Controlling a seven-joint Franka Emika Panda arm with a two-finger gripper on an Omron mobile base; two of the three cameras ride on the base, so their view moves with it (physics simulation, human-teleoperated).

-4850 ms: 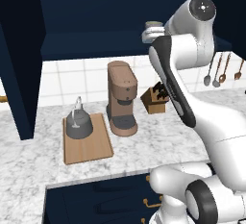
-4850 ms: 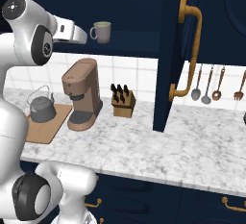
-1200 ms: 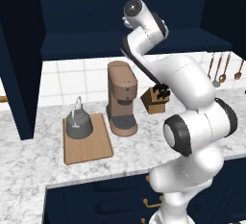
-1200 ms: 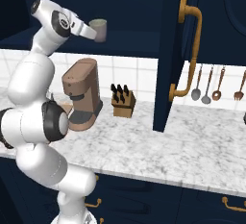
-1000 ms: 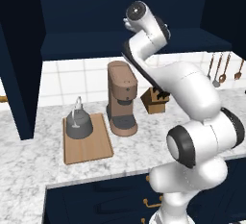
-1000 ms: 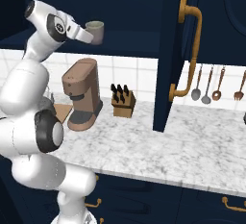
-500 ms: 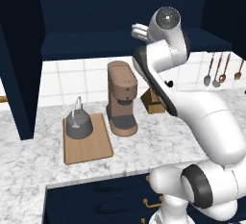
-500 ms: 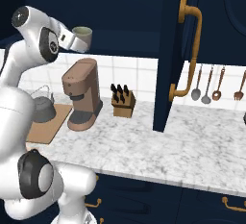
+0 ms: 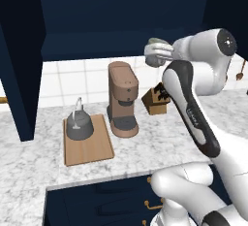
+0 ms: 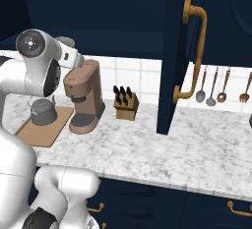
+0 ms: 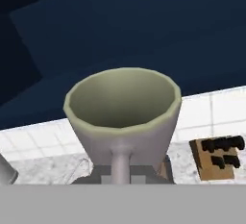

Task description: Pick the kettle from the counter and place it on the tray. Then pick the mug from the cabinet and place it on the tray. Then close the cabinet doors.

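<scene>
Gripper (image 9: 154, 55) clamped on mug (image 11: 123, 115), upper right of left base view above coffee machine (image 9: 122, 98). Hand view shows mug's greenish inside; left view shows kettle (image 9: 79, 125) on tray (image 9: 88, 145).

White square-tiled backsplash (image 9: 92, 79) across the middle of my left base view, brown coffee machine (image 9: 122, 99) at centre, wooden knife block (image 10: 125, 104) centre-left of my right base view, hanging utensils (image 10: 216, 88) at right, navy drawers (image 9: 111, 198) with brass pulls along the bottom.
</scene>
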